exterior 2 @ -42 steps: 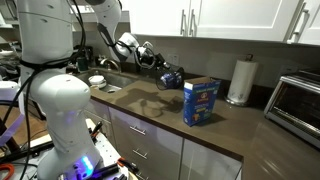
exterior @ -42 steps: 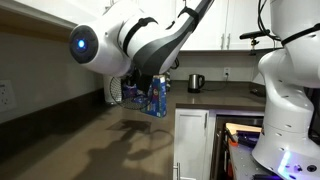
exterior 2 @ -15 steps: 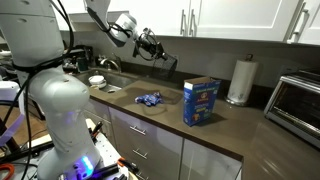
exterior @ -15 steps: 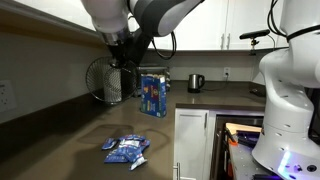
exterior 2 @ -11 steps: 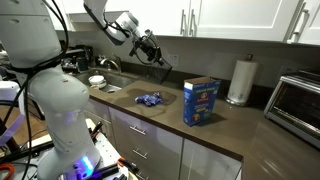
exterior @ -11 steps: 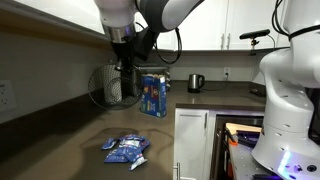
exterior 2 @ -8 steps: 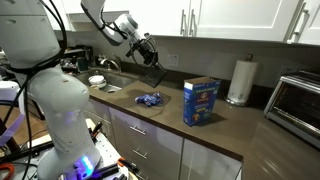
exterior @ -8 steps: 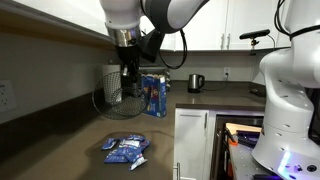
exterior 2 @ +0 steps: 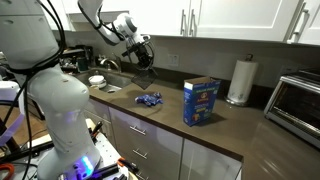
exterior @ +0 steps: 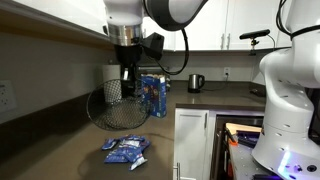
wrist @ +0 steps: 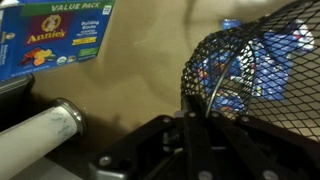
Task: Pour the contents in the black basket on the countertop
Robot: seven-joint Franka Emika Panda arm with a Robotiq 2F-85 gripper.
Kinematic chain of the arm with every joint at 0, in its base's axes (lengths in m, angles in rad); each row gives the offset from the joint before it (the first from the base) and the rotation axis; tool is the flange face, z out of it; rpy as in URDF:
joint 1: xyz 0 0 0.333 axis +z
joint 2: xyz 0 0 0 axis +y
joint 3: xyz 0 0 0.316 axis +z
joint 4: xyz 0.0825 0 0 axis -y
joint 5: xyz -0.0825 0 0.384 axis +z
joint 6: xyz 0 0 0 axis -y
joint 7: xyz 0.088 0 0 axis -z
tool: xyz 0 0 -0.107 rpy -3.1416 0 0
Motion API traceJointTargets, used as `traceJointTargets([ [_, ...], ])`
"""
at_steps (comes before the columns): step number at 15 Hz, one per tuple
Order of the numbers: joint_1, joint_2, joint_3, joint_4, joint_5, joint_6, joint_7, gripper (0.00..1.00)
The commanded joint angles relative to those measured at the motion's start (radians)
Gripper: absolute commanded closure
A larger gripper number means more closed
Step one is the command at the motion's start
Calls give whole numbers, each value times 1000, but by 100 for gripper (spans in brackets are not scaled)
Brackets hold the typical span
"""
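The blue-and-white foil snack packets [exterior: 126, 150] lie in a small heap on the dark countertop [exterior: 60, 150], also seen in an exterior view [exterior 2: 149, 99]. My gripper [exterior: 128, 82] is shut on the rim of the black basket [exterior: 117, 105], which hangs empty and tilted just above the counter behind the packets. In an exterior view the basket [exterior 2: 143, 72] is held above the packets. In the wrist view the mesh basket [wrist: 262, 70] fills the right side, my jaws [wrist: 196, 122] clamp its rim, and the packets [wrist: 228, 70] show through the mesh.
A tall blue Annie's box [exterior 2: 201, 101] [exterior: 153, 95] stands on the counter, also seen in the wrist view [wrist: 55, 40] and behind the basket. A paper towel roll [exterior 2: 238, 80], a toaster oven [exterior 2: 297, 103], a kettle [exterior: 195, 82] and a sink with dishes [exterior 2: 97, 81] are nearby.
The packets lay in the held basket 2.8 s ago; now they lie on the counter. Over the last second my gripper has moved the empty basket mostly sideways and slightly down.
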Motion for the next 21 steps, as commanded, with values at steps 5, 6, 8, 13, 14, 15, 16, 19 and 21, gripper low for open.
traceJointTargets([
  [5, -2, 20, 7, 20, 257, 108, -270, 99],
  [6, -1, 23, 9, 23, 289, 109, -297, 99],
  [8, 3, 35, 14, 28, 342, 118, -345, 99],
  [13, 17, 83, 27, 55, 486, 134, -470, 99],
  [14, 21, 95, 30, 65, 519, 125, -498, 99],
  [15, 22, 107, 34, 73, 549, 117, -526, 99],
  [16, 24, 119, 38, 80, 576, 111, -550, 99],
  [19, 30, 163, 51, 97, 621, 115, -605, 99],
  [21, 31, 188, 62, 100, 636, 116, -635, 99],
])
